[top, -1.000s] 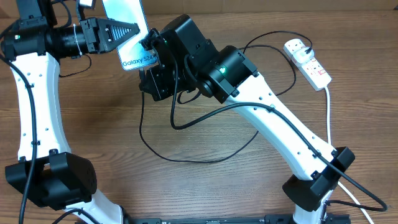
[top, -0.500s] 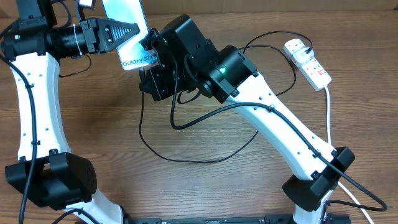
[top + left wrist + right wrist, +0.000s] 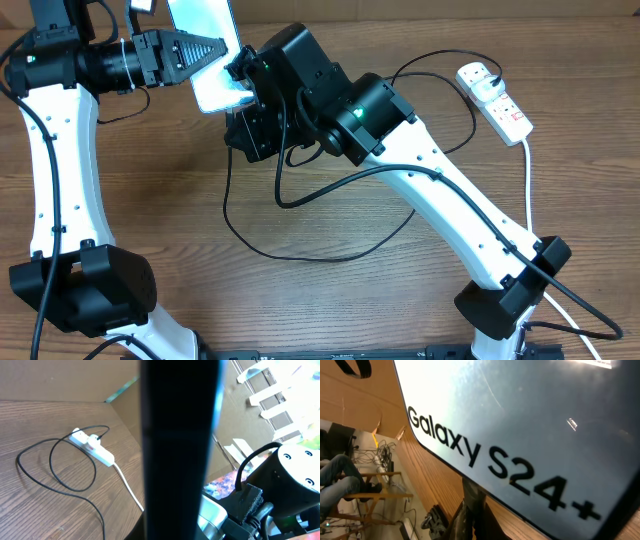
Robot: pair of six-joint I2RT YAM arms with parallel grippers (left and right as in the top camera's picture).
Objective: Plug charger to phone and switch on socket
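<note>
My left gripper (image 3: 214, 47) is shut on the phone (image 3: 214, 86) and holds it up above the table's far left, screen glowing white. The wrist of my right gripper (image 3: 241, 70) presses close against the phone's lower end. In the right wrist view the phone (image 3: 520, 420) fills the frame with "Galaxy S24+" on it, and my right gripper (image 3: 472, 516) is shut on the charger's dark connector (image 3: 472, 491), whose tip meets the phone's bottom edge. The charger's black cable (image 3: 330, 260) loops over the table to the white socket (image 3: 497, 100) at the far right, its plug (image 3: 479, 72) in the strip.
In the left wrist view the phone (image 3: 180, 435) is a dark upright band that hides my fingers. Beside it lie the socket (image 3: 95, 446), the cable loops (image 3: 55, 485) and the thick white lead (image 3: 127, 485). The table's edge runs close behind the socket.
Seen from overhead, the phone's lower end now glows plain white and its lettering no longer shows. Both arms have hardly moved.
</note>
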